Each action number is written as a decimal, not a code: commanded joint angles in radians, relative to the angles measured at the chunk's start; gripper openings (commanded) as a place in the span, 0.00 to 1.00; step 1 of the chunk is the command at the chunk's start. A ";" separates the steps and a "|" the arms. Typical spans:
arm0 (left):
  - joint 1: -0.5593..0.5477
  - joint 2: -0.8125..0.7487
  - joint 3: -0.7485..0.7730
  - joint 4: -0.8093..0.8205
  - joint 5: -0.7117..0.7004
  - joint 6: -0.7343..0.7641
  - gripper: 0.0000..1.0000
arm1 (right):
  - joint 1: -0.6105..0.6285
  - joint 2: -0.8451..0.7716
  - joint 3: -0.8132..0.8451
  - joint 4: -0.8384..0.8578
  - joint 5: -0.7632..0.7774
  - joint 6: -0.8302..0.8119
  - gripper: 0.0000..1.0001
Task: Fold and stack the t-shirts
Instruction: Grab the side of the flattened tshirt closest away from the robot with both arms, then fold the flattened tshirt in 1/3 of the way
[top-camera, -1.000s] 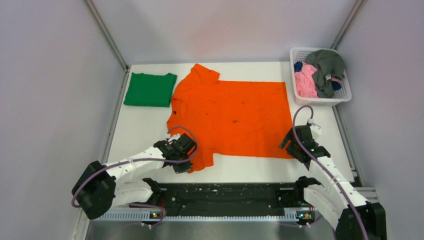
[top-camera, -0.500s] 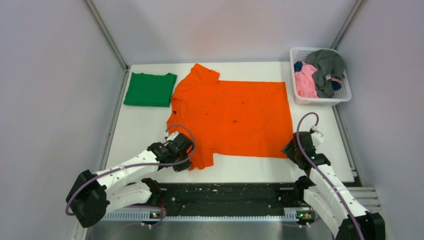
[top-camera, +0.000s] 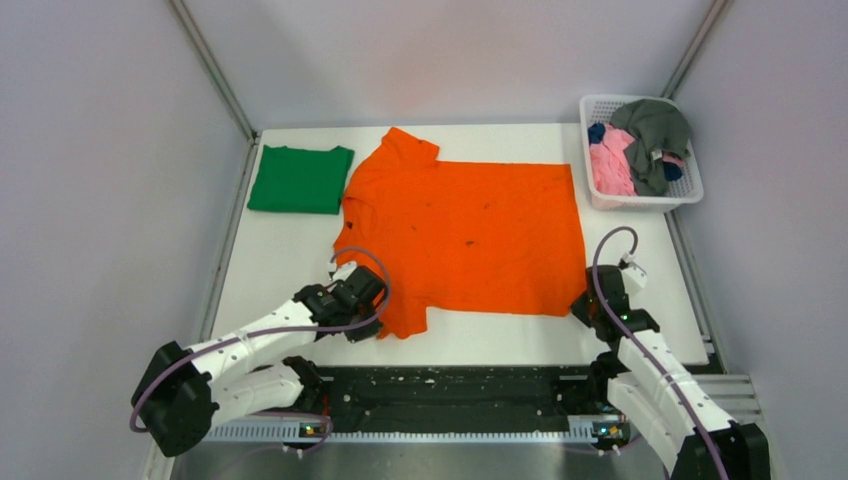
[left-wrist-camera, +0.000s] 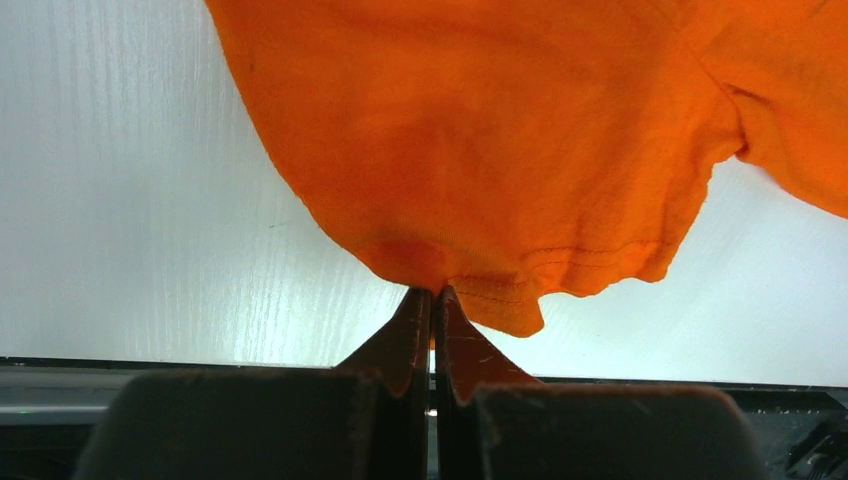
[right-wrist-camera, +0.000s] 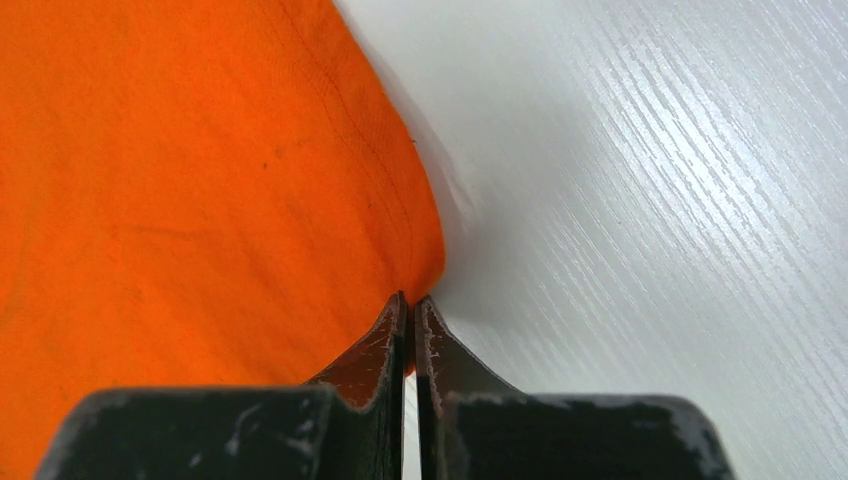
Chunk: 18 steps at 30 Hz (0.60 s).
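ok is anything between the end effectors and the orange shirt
Nothing visible. The left end effector is shut on the orange shirt at its near sleeve hem, and the right end effector is shut on its near hem corner.

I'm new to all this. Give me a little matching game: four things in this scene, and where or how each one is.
1. orange t-shirt
2. green t-shirt
3. basket
4. left gripper

a. folded, far left corner
b. shut on a sleeve hem
c. spread flat in the middle
d. far right corner, holding crumpled clothes

Pairs: 1-c, 2-a, 3-d, 4-b.
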 joint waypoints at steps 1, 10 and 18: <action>0.000 0.013 0.088 0.077 -0.025 0.048 0.00 | -0.007 0.013 0.055 0.006 -0.017 -0.041 0.00; 0.075 0.166 0.291 0.142 -0.084 0.185 0.00 | -0.006 0.144 0.199 0.008 -0.044 -0.113 0.00; 0.229 0.274 0.440 0.211 -0.014 0.276 0.00 | -0.007 0.310 0.327 0.039 -0.019 -0.161 0.00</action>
